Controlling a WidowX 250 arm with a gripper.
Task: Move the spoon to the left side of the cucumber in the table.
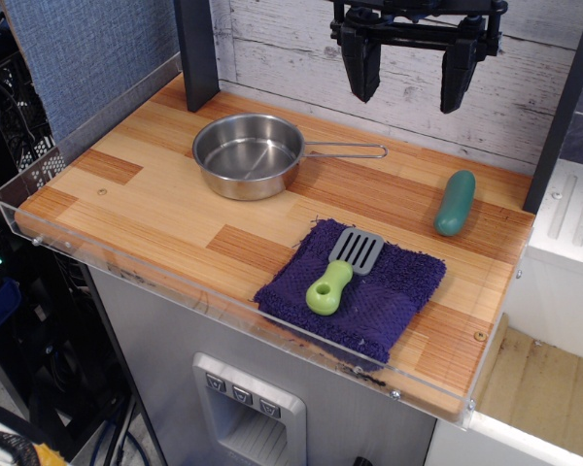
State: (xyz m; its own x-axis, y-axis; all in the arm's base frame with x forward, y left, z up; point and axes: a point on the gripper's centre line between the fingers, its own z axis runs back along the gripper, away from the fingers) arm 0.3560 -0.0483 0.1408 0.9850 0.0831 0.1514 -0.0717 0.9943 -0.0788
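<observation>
Landmark = purple cloth [355, 288], lying near the front edge of the wooden table [165, 209], twd the right. Far left of the cloth: clear acrylic rim [39, 194] along the table's left and front edges, blue panel behind it. Up-left of the cloth: steel pan [248, 155], upright, empty, its wire handle pointing right; well apart from the cloth. Dark post [196, 50] stands behind the pan, at the back wall.

On the cloth itself: spoon [342, 270], lime-green handle w/ hole pointing to the front-left, grey slotted head to the back-right. It lies wholly on the cloth, flat.

Above the cloth and well behind it: gripper [410, 83], hanging high near the white plank wall, two black fingers spread apart, nothing btwn them.

Up-right of the cloth: cucumber [455, 203], dark teal-green, lying on bare wood near the table's right edge, clear of the cloth. Bare planks lie btwn pan handle, cloth and cucumber.
</observation>
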